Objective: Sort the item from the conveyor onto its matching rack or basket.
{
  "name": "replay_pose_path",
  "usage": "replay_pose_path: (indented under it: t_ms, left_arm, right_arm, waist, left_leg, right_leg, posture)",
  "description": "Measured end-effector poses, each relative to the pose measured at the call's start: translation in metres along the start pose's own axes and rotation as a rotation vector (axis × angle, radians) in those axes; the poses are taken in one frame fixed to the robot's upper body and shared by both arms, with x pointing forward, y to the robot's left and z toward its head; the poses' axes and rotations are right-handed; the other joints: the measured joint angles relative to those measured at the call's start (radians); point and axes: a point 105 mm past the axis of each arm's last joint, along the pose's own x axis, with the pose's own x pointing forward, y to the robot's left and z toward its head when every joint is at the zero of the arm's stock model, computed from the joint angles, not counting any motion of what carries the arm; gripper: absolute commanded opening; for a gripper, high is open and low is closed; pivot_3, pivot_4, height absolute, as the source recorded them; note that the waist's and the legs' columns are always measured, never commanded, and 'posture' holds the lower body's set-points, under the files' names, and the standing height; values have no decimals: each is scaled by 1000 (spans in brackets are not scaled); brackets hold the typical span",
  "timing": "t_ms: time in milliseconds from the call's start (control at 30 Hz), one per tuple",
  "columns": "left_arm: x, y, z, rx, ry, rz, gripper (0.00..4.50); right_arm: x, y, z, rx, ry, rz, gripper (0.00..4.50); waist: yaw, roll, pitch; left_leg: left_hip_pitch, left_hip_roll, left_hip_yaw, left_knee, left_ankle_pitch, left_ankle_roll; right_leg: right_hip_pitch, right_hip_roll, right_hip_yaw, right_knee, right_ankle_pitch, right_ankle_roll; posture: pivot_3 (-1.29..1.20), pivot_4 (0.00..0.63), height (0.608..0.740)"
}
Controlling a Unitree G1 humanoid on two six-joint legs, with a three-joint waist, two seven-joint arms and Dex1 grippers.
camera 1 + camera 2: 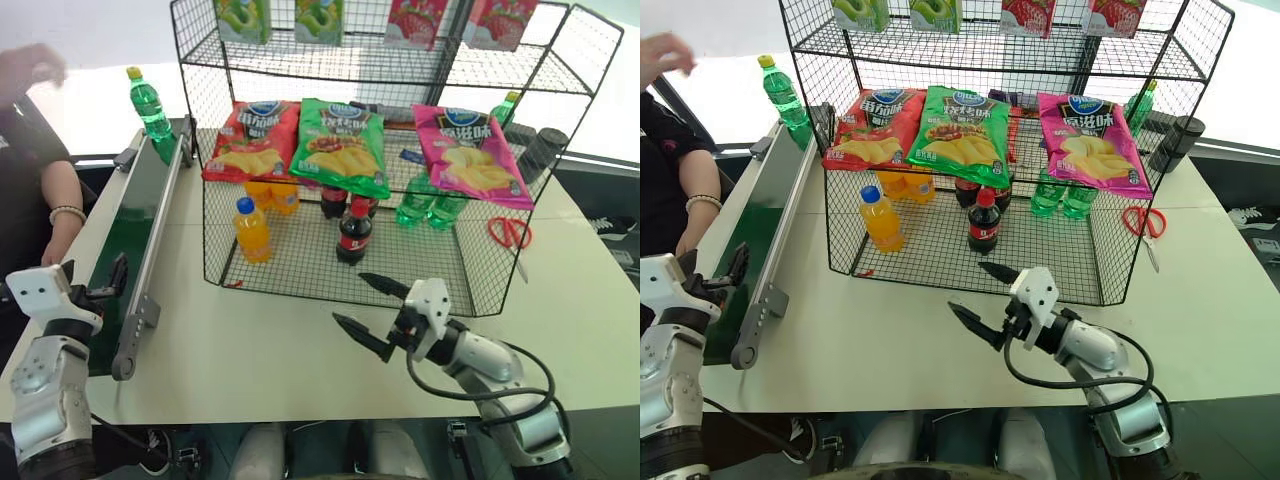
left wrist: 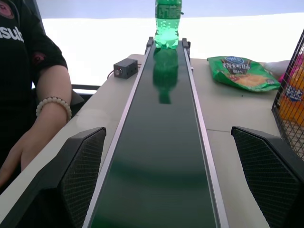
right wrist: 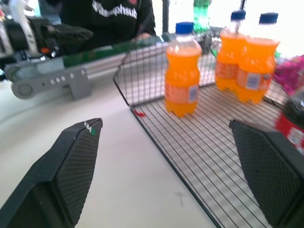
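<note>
Left end effector [image 2: 166, 180] wide open, empty at conveyor [image 2: 161, 156] near end, awaiting soda bottle [image 2: 167, 23] far ahead; next: grasp.

Person's black shirt [image 3: 114, 12]: white lettering, I read roughly "alphsub", cut off. Snack bags [image 1: 340, 145] carry Chinese characters I can't make out. Bottle labels illegible.

Red scissors [image 1: 511, 233] on white table [image 1: 280, 350], three snack bags [image 1: 340, 146] on middle shelf, person's forearm [image 1: 58, 215]
</note>
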Motion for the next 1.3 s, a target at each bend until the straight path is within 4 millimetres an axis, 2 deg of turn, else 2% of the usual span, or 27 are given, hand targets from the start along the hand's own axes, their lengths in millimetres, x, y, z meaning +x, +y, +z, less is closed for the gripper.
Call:
replay_pose_path:
  t_ms: [400,833,1300]
  left_arm:
    - [1,6,-10,-16,-9,80,4500]
    - [-1,9,-16,-45,-13,86,4500]
    - [0,10,-17,-37,-35,94,4500]
  right_arm:
    - [8,22,-5,-52,3,190,4452]
    - [12,23,-14,-40,7,206,4452]
    - [13,23,-13,-50,0,214,4452]
  waist:
    - [0,-1,0]
    - [0,-1,-1]
    - [0,-1,-1]
  left_leg:
    - [0,0,0,0,0,0]
    - [0,0,0,0,0,0]
    - [0,0,0,0,0,0]
  right_leg:
    - [0,0,0,0,0,0]
    - [0,0,-1,0,0,0]
    - [0,0,-1,0,0,0]
  posture:
    - [0,150,724]
    - [0,150,724]
    - [0,150,724]
